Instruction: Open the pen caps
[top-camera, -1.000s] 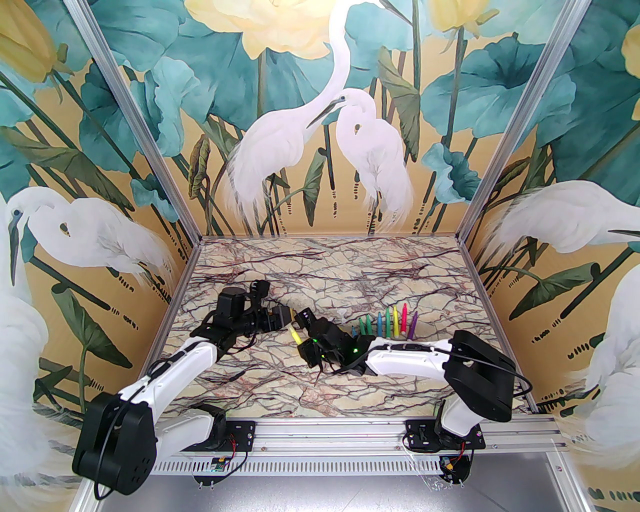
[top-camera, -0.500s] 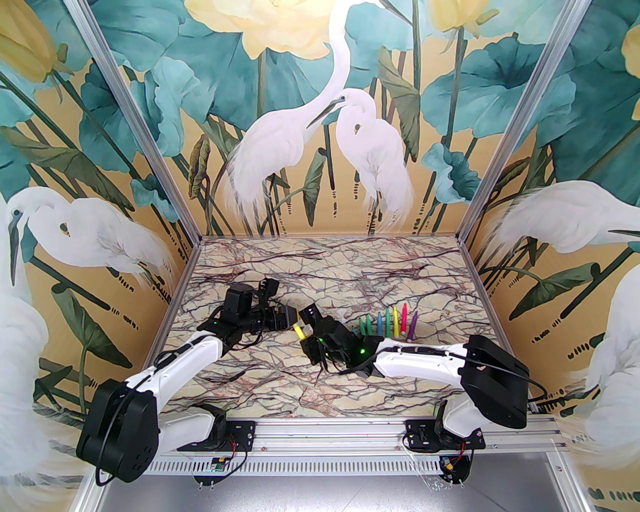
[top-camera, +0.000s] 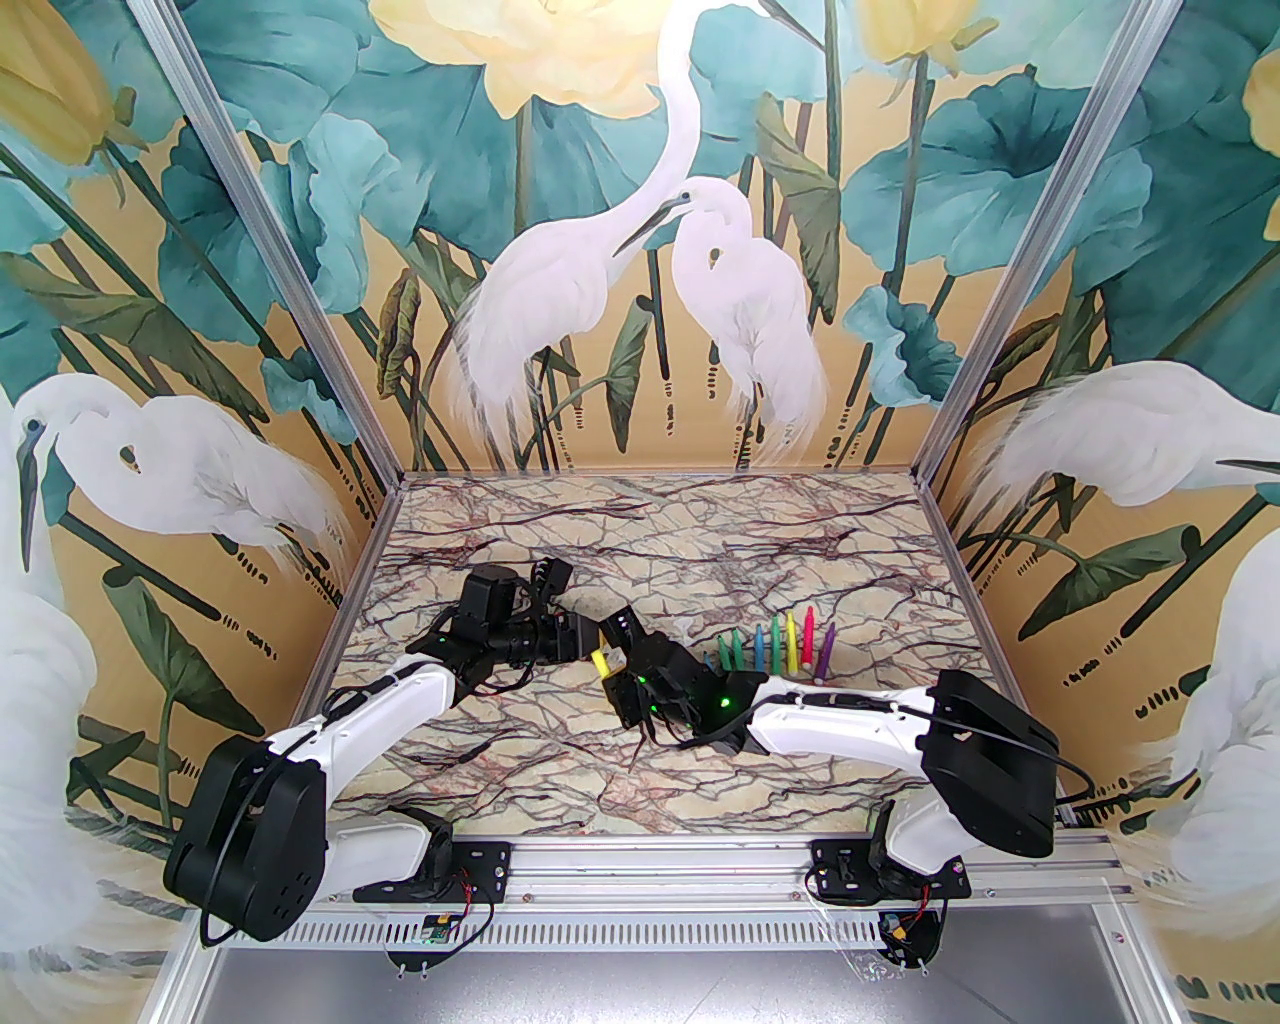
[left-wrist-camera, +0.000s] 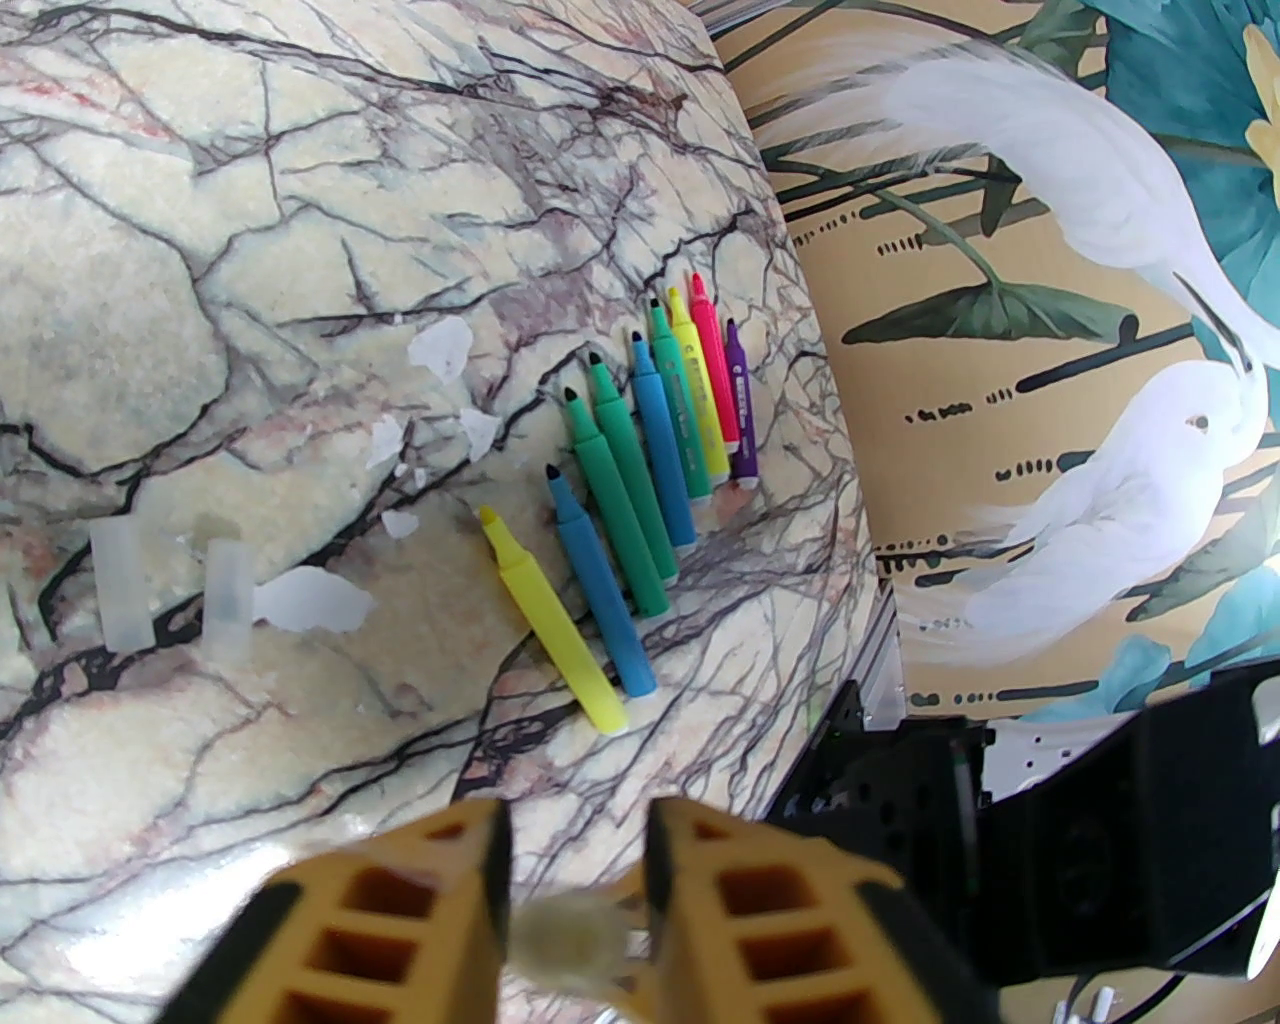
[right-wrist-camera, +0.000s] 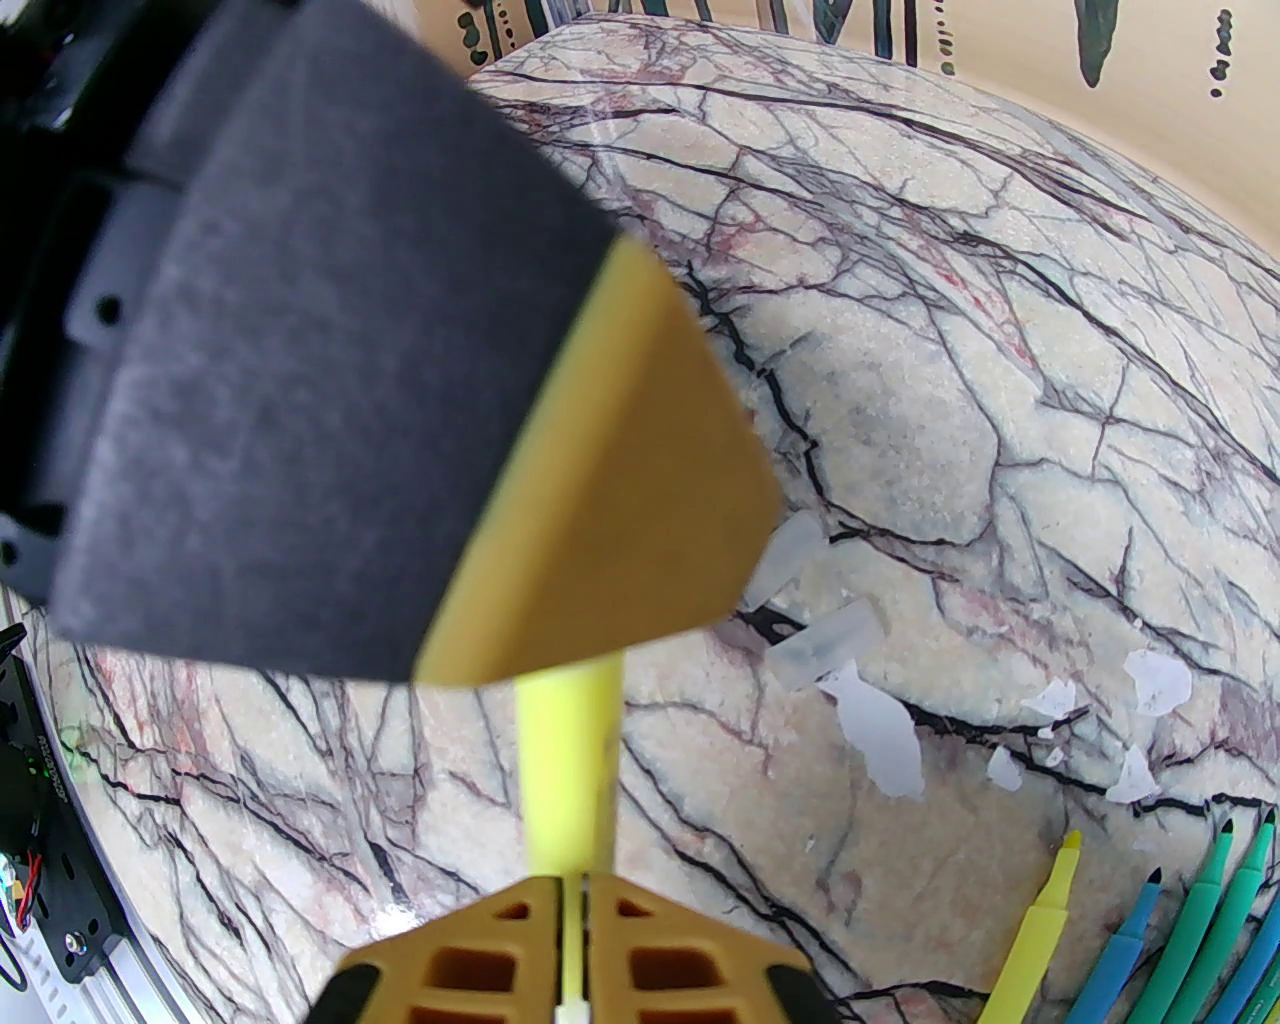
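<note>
**Left hand still open around the cap, grip then pull-off is next**

Top view: the left hand (top-camera: 580, 642) has come in from the left to centre frame. It now sits tip to tip w/ the right hand (top-camera: 618, 650). A sec ago there was a gap btw. them and its fingers stood wide.

Those fingers are still open. At bottom centre of the left wrist view, the left hand (left-wrist-camera: 578, 815) has a small see-through plastic cap (left-wrist-camera: 565, 940) btw. its two open yellow fingers (blurred, but I read it as not yet gripped).

The right hand (right-wrist-camera: 572, 890), bottom centre of its own wrist view, is clamped tight on the bright yellow thin marker pen (right-wrist-camera: 568, 760). The pen's far end runs up under a left-hand finger (right-wrist-camera: 620, 480), so the cap end is hidden there.

For the task, only the pen is now held over the marble-look counter (top-camera: 700, 540), w/ the left fingers open around the cap. The cap looks not yet off. Next is prob. a grip on the cap, then a straight pull apart along the pen's axis, and a slip on the smooth cap is the risk.

Elsewhere, a row of uncapped coloured pens (left-wrist-camera: 650, 470) lies centre frame in the left wrist view. Two loose clear caps (left-wrist-camera: 120, 585) lie at mid left. Every pen in that row shows a bare tip, so this one looks like about the last.
</note>
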